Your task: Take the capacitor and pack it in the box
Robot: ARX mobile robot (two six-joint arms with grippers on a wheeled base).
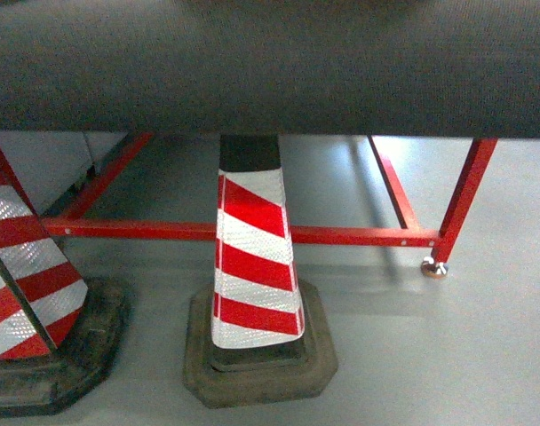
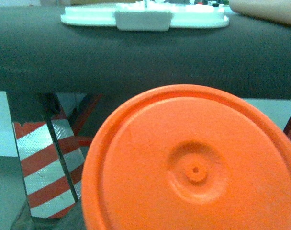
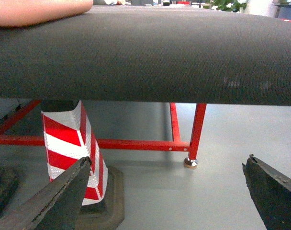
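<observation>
Nearest to my left wrist camera, an orange round lid (image 2: 195, 165) fills the lower right of the frame, so close that it hides most of my left gripper; my left fingers stand partly open and most likely grip it. In the right wrist view my right gripper (image 3: 167, 201) is spread wide, one dark finger (image 3: 54, 199) at the lower left and the other at the lower right, with nothing held between them.

Beyond that, a red-and-white striped traffic cone (image 1: 252, 266) stands on its dark rubber base in the lower middle of the head view, a second cone (image 1: 26, 284) at the left edge. Behind them runs the red metal frame (image 1: 341, 235) of the table, with a leg and its foot at the right.

Across the top of every view lies the dark padded table edge (image 1: 270, 80). On it, at the top of the left wrist frame, rests a white lid (image 2: 145, 17). I cannot make out any capacitor or box.
</observation>
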